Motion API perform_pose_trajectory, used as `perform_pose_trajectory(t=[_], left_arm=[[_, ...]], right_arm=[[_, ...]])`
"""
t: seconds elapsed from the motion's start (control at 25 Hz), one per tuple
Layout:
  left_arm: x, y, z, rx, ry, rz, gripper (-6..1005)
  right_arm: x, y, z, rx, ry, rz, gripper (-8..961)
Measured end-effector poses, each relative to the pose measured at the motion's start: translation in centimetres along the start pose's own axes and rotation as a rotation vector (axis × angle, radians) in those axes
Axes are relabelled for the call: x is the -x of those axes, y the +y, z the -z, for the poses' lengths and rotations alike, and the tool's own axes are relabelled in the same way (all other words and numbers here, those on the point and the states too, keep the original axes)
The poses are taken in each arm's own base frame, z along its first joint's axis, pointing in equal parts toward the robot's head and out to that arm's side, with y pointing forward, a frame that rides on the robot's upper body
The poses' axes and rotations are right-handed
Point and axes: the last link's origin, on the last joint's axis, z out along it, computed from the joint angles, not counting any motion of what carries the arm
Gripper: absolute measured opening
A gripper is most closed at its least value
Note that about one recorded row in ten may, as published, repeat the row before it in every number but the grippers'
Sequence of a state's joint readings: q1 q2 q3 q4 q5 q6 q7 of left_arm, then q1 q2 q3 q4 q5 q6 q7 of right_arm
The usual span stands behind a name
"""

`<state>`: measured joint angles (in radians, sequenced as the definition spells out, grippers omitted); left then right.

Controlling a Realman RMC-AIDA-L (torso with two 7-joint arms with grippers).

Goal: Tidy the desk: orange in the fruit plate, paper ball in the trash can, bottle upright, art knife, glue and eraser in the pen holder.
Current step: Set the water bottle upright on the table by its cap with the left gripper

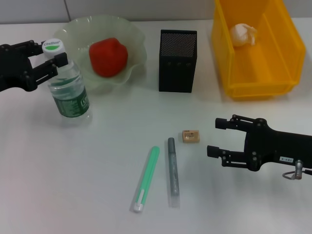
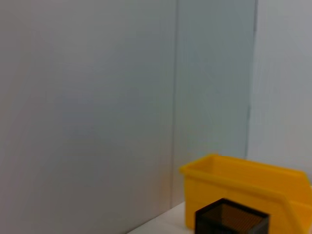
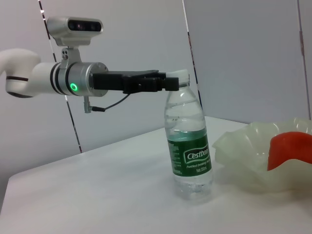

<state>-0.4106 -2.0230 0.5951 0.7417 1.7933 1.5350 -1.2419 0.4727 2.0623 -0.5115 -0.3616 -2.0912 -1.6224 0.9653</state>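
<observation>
**Mia:** Where is the bottle (image 1: 69,90)?

**Ben:** At the left of the head view, standing up, just beside the plate (image 1: 127,34). The left gripper (image 1: 54,62) has its fingers on both sides of the neck, under the cap. I think it is pinching the bottle.

**Mia:** What could go wrong?

**Ben:** If that gripper pulls away sideways, the bottle could tip over and bump the plate. The orange (image 1: 108,57) sits in there.

**Mia:** And the other things?

**Ben:** The paper ball (image 1: 243,34) is in the yellow can (image 1: 283,73). The eraser (image 1: 190,136) lies in the middle, below the holder (image 1: 177,61). The right gripper (image 1: 214,137) waits near it, fingers spread. The eraser is tiny, so it could slip out or get pushed away.
</observation>
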Motion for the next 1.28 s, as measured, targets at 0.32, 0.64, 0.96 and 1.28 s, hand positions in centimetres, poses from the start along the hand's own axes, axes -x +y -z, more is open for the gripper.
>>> perform_pose_trajectory(t=[0.32, 0.64, 0.96, 1.28], left_arm=[[0.7, -0.4, 0.3, -0.056, -0.011, -0.012, 528], [0.9, -0.7, 0.9, -0.103, 0.01, -0.011, 535], [1.3, -0.5, 0.7, -0.106, 0.017, -0.019, 542], [1.2, -0.5, 0.6, -0.109, 0.022, -0.021, 550]], right_arm=[[0.0, -0.1, -0.2, -0.006, 0.003, -0.024, 775], [0.2, -0.3, -0.3, -0.002, 0.002, -0.039, 775], [0.3, -0.3, -0.4, -0.001, 0.002, -0.044, 775], [0.4, -0.3, -0.5, 0.001, 0.001, -0.053, 775]])
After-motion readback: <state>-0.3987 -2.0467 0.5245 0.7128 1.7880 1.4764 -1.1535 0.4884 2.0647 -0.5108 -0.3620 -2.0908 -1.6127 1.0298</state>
